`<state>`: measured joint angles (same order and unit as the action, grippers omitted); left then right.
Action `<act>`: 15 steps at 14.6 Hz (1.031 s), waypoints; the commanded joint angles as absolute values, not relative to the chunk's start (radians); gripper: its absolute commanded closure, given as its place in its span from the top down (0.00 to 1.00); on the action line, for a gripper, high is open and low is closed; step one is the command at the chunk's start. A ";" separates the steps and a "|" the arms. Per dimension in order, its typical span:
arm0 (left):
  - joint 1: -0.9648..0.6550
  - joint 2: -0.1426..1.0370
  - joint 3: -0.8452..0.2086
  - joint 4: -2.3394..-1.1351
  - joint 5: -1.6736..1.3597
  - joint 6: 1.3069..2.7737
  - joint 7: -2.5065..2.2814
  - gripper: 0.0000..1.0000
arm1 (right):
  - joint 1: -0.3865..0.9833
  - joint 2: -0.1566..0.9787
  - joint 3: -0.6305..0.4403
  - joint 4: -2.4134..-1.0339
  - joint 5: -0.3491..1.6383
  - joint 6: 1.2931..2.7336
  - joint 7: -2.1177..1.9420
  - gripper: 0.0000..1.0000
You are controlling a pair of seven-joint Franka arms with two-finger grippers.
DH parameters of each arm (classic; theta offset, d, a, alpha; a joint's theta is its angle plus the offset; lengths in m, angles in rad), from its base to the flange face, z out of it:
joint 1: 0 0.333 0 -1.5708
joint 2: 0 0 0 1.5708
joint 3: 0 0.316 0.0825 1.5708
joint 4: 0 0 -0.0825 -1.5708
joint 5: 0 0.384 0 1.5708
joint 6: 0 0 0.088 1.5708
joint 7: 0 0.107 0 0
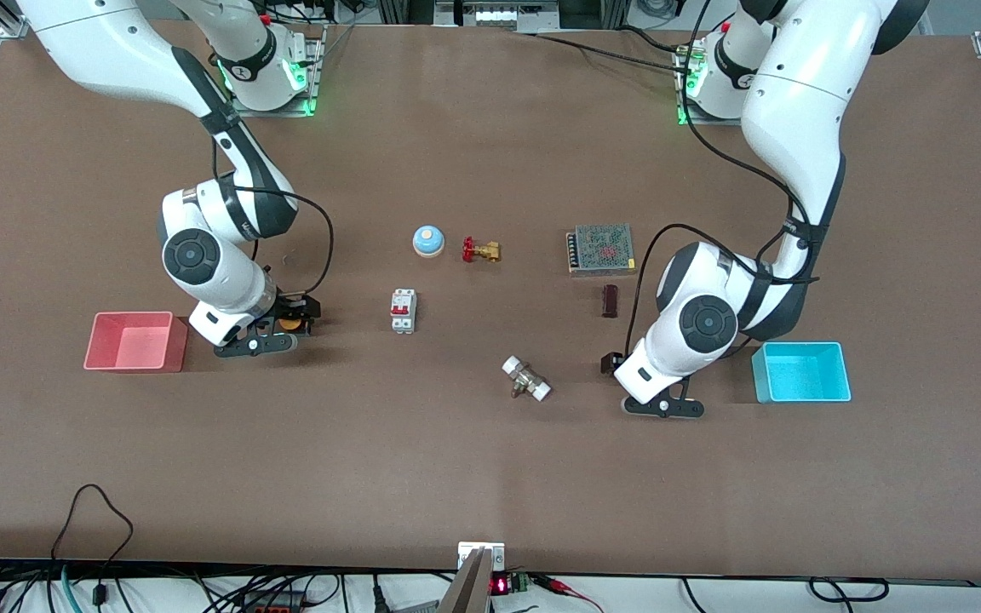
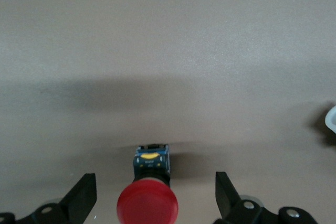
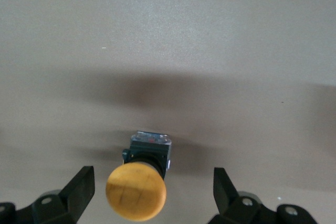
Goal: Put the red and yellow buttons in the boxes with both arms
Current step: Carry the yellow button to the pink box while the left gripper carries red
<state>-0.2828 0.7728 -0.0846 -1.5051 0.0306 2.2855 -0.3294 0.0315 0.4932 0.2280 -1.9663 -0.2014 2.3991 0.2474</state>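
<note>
The red button stands on the brown counter between the wide-open jaws of the left gripper, untouched by either finger; only the left wrist view shows it, since the arm's wrist hides it from the front camera. The yellow button stands likewise between the spread jaws of the right gripper, clear of both fingers, and from the front only a sliver of its orange cap shows. The pink box sits just beside the right gripper, toward the right arm's end of the counter, with nothing in it. The blue box sits near the left gripper, toward the left arm's end, also bare inside. Between the arms lie a blue bell, a brass valve and a white switch
</note>
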 commanded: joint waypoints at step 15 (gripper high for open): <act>-0.215 0.579 0.044 -1.465 0.040 1.981 -0.287 0.19 | 0.034 0.522 0.235 -1.951 -0.221 2.438 0.264 0.09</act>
